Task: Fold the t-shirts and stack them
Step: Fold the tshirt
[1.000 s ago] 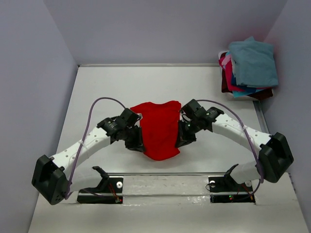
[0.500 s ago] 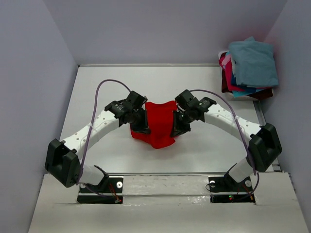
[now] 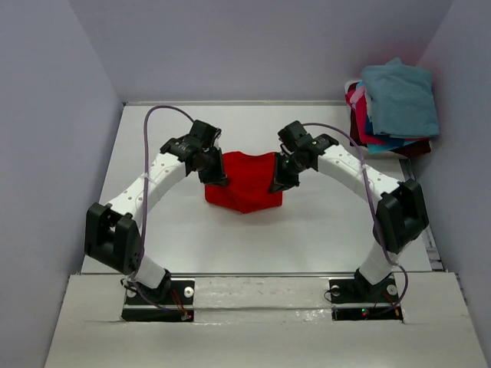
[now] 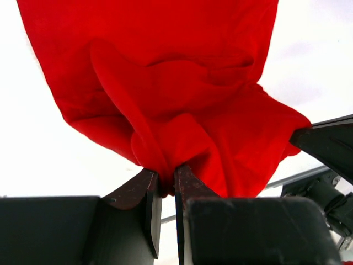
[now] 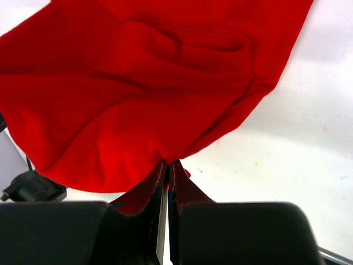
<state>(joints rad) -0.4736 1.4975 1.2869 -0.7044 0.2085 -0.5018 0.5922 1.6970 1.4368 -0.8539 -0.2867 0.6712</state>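
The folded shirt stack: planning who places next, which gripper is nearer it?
Right. The right gripper holds the red t-shirt at its edge nearer the stack; the left gripper holds the far edge.

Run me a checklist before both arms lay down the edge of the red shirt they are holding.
1. Left gripper clamped on the red t-shirt: ok.
2. Right gripper clamped on the same shirt: ok.
3. Both grippers about level on opposite sides of the shirt, top view: ok.
4. Cloth smooth between the grips: not ok, it bunches in folds near both.
5. Stack of other shirts apart from the red one: ok, it sits at the far right corner.
6. Bottom layer flat on the table: cannot tell, it is covered.
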